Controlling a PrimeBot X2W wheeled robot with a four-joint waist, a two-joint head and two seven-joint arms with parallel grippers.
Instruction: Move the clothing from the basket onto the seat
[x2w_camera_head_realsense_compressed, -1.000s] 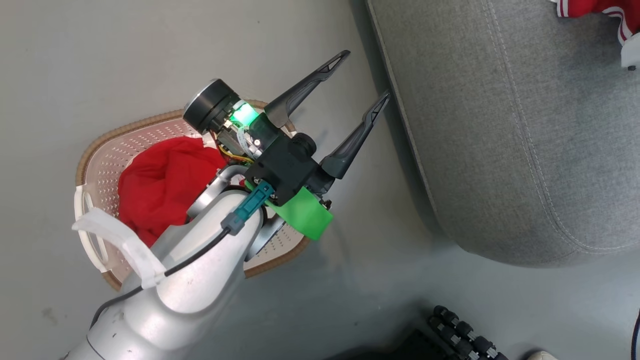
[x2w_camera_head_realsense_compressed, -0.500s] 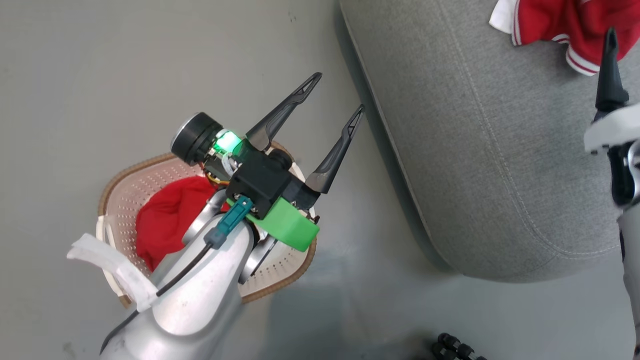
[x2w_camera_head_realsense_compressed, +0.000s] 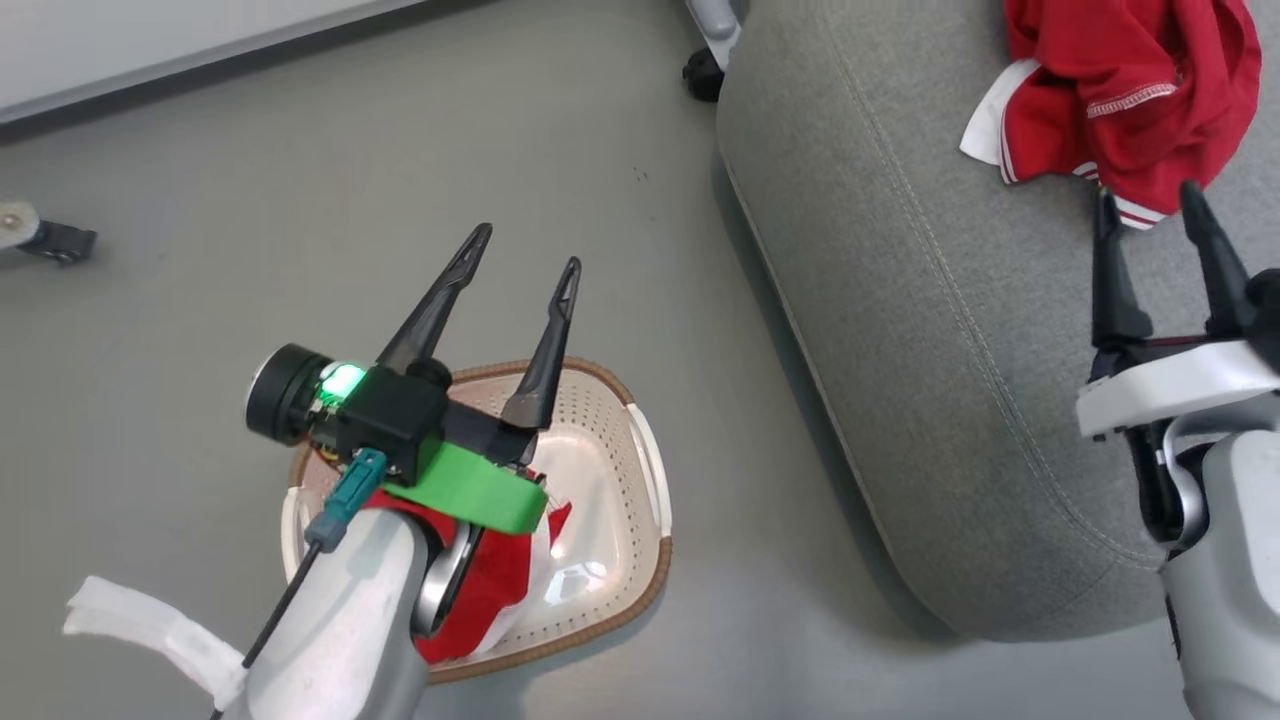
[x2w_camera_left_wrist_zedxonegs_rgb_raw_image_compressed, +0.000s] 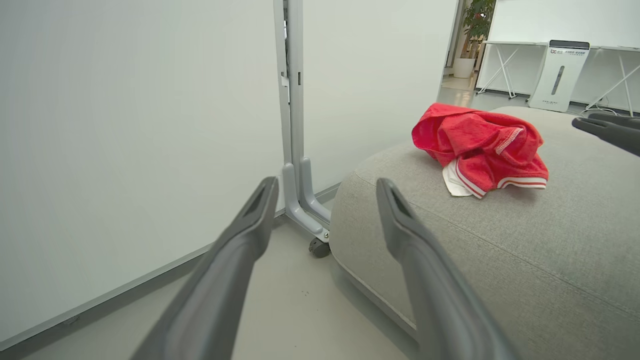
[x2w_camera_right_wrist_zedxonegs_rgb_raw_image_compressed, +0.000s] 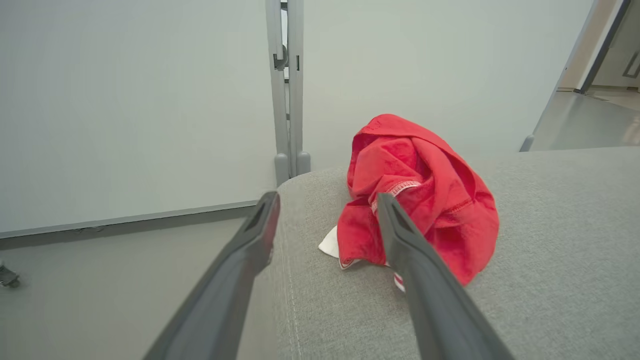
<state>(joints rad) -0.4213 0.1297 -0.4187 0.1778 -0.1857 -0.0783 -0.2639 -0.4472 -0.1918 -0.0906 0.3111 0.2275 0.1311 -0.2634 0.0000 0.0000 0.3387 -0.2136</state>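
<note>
Our right end effector (x2w_camera_head_realsense_compressed: 1147, 192), now wide and empty, sat just short of the red garment (x2w_camera_head_realsense_compressed: 1120, 90) on the seat (x2w_camera_head_realsense_compressed: 900, 300); our left end effector (x2w_camera_head_realsense_compressed: 528, 246) stayed wide above the basket (x2w_camera_head_realsense_compressed: 610, 440).

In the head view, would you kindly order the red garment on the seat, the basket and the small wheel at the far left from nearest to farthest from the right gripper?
From the right gripper:
1. Red garment, just beyond its fingertips, on the seat.
2. Basket, on the floor to the left.
3. Small wheel, at the far left edge.
</note>
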